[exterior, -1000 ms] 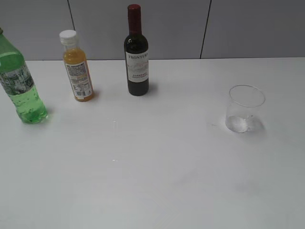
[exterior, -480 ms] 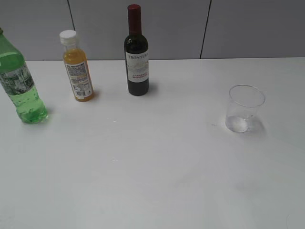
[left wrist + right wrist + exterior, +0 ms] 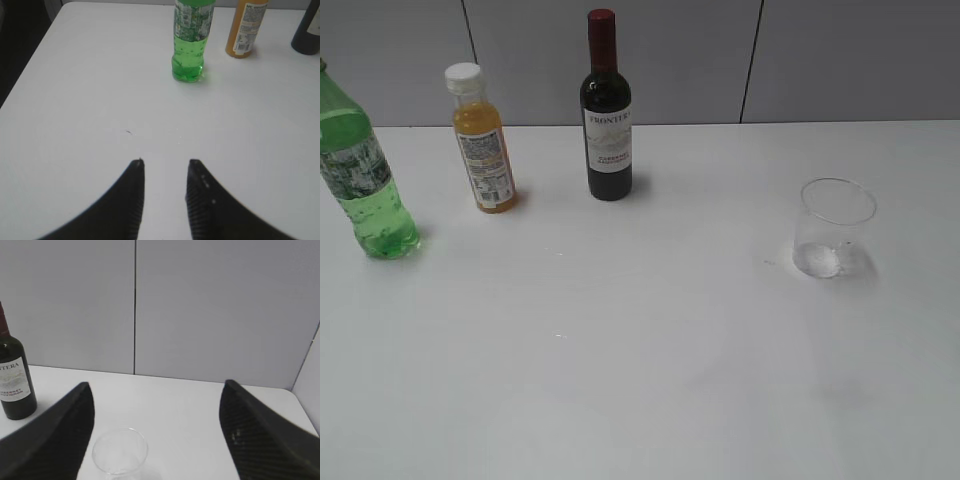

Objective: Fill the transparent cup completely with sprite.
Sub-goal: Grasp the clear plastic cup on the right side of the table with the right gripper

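Note:
The transparent cup (image 3: 834, 228) stands empty on the right of the white table; in the right wrist view it (image 3: 120, 452) sits low, nearer the left jaw. The green sprite bottle (image 3: 360, 170) stands upright at the far left; it also shows in the left wrist view (image 3: 191, 40), far ahead of the jaws. My left gripper (image 3: 165, 165) is open and empty above bare table. My right gripper (image 3: 157, 395) is wide open and empty, on the near side of the cup. Neither gripper shows in the exterior view.
An orange-juice bottle with a white cap (image 3: 482, 140) and a dark wine bottle with a red top (image 3: 606, 110) stand at the back of the table (image 3: 640, 330), right of the sprite. A grey panelled wall (image 3: 820, 60) rises behind.

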